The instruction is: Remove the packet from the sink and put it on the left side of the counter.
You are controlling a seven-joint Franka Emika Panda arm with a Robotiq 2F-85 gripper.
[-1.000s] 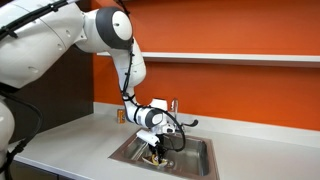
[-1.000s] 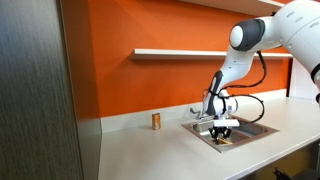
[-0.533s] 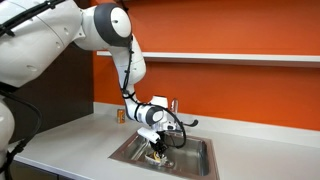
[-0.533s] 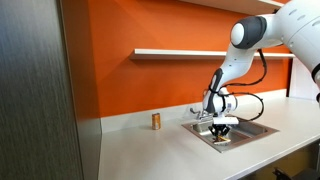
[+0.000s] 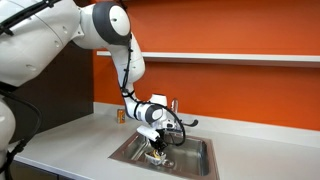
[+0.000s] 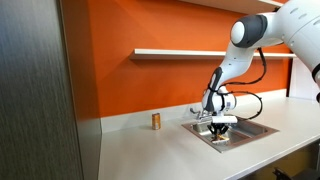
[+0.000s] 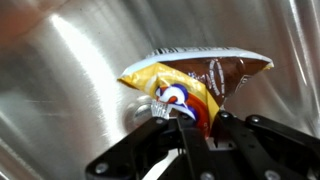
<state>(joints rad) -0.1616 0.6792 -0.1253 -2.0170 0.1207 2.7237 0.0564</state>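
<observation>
The packet (image 7: 200,80), crinkly with orange, red and dark brown print, is held up off the steel floor of the sink (image 7: 70,90) in the wrist view. My gripper (image 7: 192,128) is shut on the packet's near edge, which sits pinched between the black fingers. In both exterior views the gripper (image 5: 155,150) (image 6: 221,135) reaches down inside the sink (image 5: 195,160) (image 6: 250,130), and the packet (image 5: 158,157) shows only as a small orange patch below the fingers. The light-grey counter (image 5: 70,150) (image 6: 150,150) stretches out beside the sink.
A small orange-gold can (image 6: 156,121) (image 5: 122,115) stands on the counter by the backsplash. The chrome faucet (image 5: 173,106) rises behind the sink. A shelf (image 6: 180,52) runs along the orange wall. A dark cabinet panel (image 6: 40,90) borders the counter's end.
The gripper has closed on the packet and risen a little inside the sink.
</observation>
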